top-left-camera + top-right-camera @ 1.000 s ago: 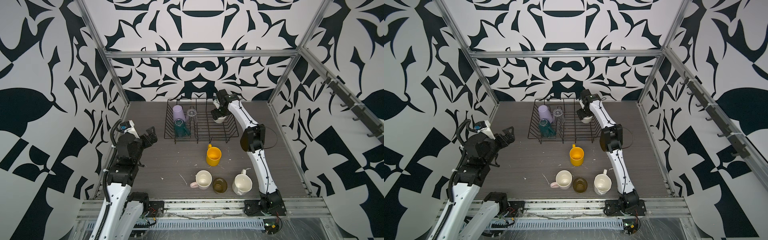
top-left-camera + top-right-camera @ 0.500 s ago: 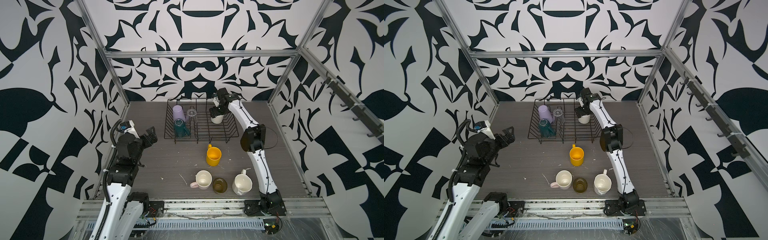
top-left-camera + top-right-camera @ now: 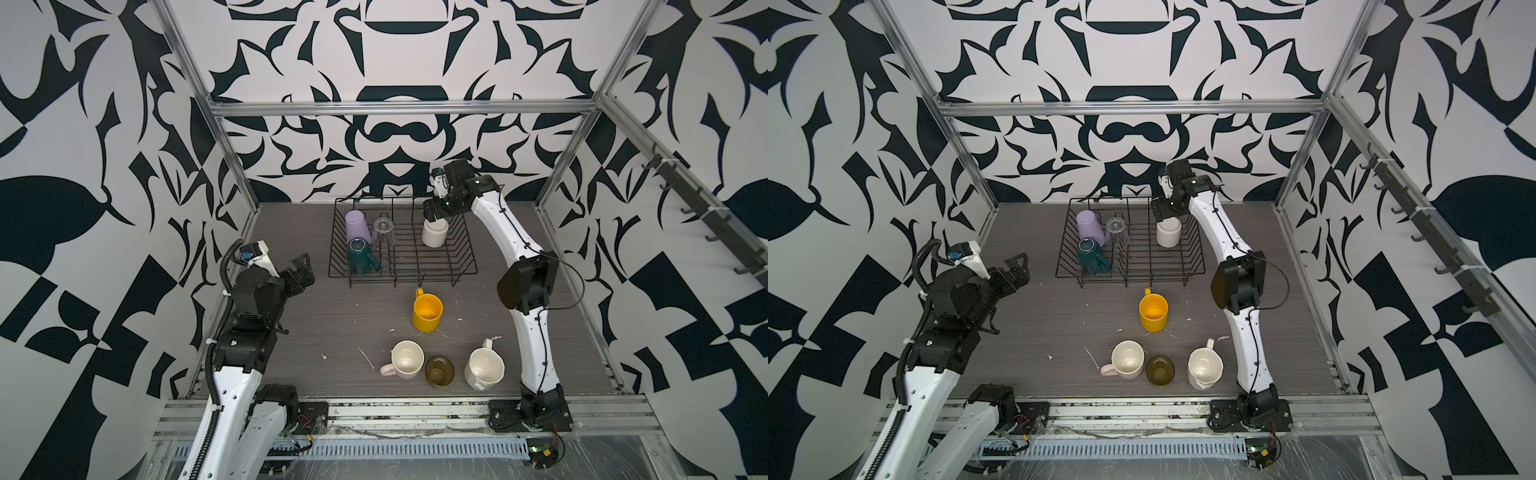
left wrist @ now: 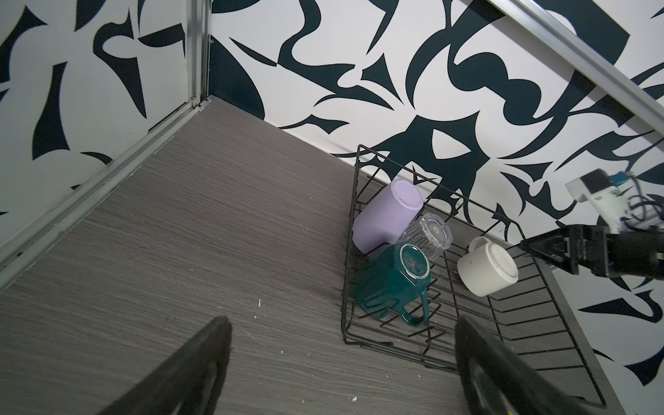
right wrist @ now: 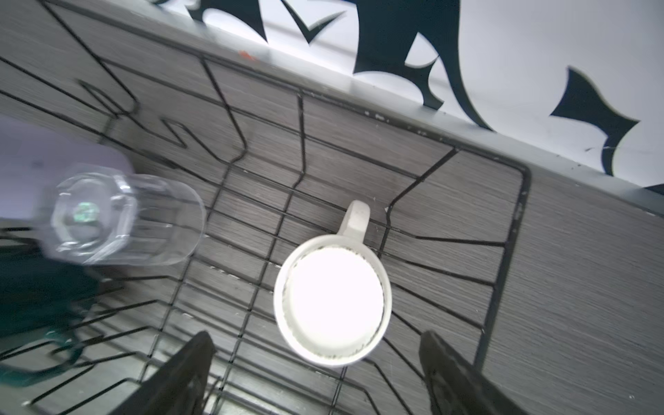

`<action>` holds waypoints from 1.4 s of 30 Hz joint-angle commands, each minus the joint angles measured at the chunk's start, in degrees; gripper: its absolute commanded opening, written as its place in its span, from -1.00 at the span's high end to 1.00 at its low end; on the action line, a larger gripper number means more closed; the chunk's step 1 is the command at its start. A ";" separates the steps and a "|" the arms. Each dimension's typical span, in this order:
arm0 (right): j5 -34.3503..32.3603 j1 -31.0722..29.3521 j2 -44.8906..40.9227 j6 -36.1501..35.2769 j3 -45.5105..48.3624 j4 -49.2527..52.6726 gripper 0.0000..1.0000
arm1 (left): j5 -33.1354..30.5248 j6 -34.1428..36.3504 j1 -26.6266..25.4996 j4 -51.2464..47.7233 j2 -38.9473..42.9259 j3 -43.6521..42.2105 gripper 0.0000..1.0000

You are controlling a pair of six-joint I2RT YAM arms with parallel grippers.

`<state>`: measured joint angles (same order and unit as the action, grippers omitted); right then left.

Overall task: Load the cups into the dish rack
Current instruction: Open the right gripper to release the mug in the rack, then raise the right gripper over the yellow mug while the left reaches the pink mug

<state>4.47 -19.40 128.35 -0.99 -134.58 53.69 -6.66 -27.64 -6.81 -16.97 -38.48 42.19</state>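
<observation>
The black wire dish rack (image 3: 402, 275) stands at the back of the table. In its left end lie a lilac tumbler (image 3: 357, 224), a clear glass (image 3: 383, 231) and a dark green mug (image 3: 362, 257). A cream mug (image 3: 434, 235) stands upside down at its right end, also in the right wrist view (image 5: 332, 301). My right gripper (image 3: 432, 211) hovers just above that mug, open and apart from it. On the table in front are a yellow mug (image 3: 427, 312), a pink-handled mug (image 3: 406, 365), an olive glass (image 3: 439, 370) and a white faceted mug (image 3: 484, 369). My left gripper (image 3: 303, 270) is open and empty.
Patterned walls and aluminium frame posts (image 3: 232, 166) close in the table on three sides. The rack's upright dividers (image 3: 395, 216) rise between the glass and the cream mug. My right arm (image 3: 525, 282) arches over the table's right side.
My right gripper has lifted off the cream mug and drawn back a little, leaving it upside down in the rack. The left arm has not moved.
</observation>
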 commanded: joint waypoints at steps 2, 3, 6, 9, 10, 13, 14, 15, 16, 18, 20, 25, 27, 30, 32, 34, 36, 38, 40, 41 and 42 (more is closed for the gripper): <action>1.75 -1.56 -11.67 2.39 12.16 -8.65 -0.81 | -0.03 -0.84 0.13 1.27 -0.01 -0.55 -0.99; 1.86 -1.76 -14.06 3.05 15.76 -10.46 -0.80 | -0.04 -0.84 0.13 1.56 -0.17 -0.73 -0.99; 2.59 -2.39 -19.38 4.33 24.01 -13.28 -0.80 | 0.29 -1.01 0.12 1.16 -0.80 -0.29 -0.99; 1.59 -3.56 -24.55 4.43 31.28 -14.82 -0.79 | 0.77 -0.86 0.13 1.39 -1.23 -0.31 -0.99; 1.00 -3.90 -26.49 4.59 33.95 -15.26 -0.79 | 0.53 -0.76 0.13 1.59 -1.28 -0.53 -0.99; 0.51 -5.05 -31.73 5.54 40.51 -14.98 -0.75 | 0.37 -1.08 0.13 1.65 -1.41 -0.45 -0.99; 0.42 -5.30 -33.45 5.79 42.46 -14.94 -0.73 | 0.42 -1.18 0.13 1.82 -1.47 -0.49 -0.99; -0.08 -5.79 -35.37 5.91 44.49 -14.82 -0.72 | 0.49 -1.19 0.13 2.30 -1.50 -0.71 -0.99; -0.90 -6.27 -37.06 6.13 46.19 -14.69 -0.71 | 0.50 -1.19 0.13 3.00 -1.68 -1.15 -0.99; -2.24 -7.11 -39.88 6.65 48.96 -13.98 -0.71 | 0.63 -1.19 0.13 3.65 -2.25 -1.29 -0.99; -2.87 -7.56 -42.25 7.44 50.94 -12.99 -0.71 | 1.51 -1.52 0.13 3.04 -2.97 -0.53 -0.99; -4.14 -7.66 -46.08 8.45 55.57 -12.60 -0.71 | 8.83 0.19 0.13 0.33 -3.96 0.58 -0.99; -4.22 -7.67 -46.69 8.88 56.21 -12.27 -0.71 | 15.20 1.59 0.13 -3.15 -5.18 2.70 -0.96; -3.85 -7.67 -47.53 9.17 57.28 -13.07 -0.71 | 22.88 3.91 0.13 -9.26 -7.10 5.36 -0.89; -3.71 -7.67 -47.78 9.43 58.04 -14.58 -0.72 | 27.79 4.51 0.11 -10.25 -7.22 4.76 -0.83; -3.42 -7.67 -47.33 9.60 57.99 -15.53 -0.73 | 32.12 4.53 -0.11 -10.78 -7.05 4.17 -0.81; -3.02 -7.67 -46.72 9.65 57.69 -15.70 -0.73 | 34.12 4.51 -1.19 -13.17 -7.48 4.59 -0.79; -2.84 -7.67 -46.44 9.61 57.85 -16.18 -0.73 | 34.04 4.69 -3.77 -15.48 -8.00 5.00 -0.77; -2.90 -7.67 -46.22 9.73 58.02 -16.55 -0.73 | 31.65 4.92 -8.26 -17.27 -8.34 5.00 -0.76; -2.82 -7.60 -46.22 9.83 58.02 -16.57 -0.73 | 30.08 4.96 -10.61 -17.99 -8.53 5.08 -0.75; -2.67 -7.67 -46.25 9.87 58.00 -16.68 -0.73 | 28.40 5.11 -13.34 -19.01 -8.83 5.37 -0.74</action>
<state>1.67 -27.05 82.46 7.86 -76.34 38.96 22.52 -23.83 -15.57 -30.35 -47.00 45.87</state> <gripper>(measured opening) 0.865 0.876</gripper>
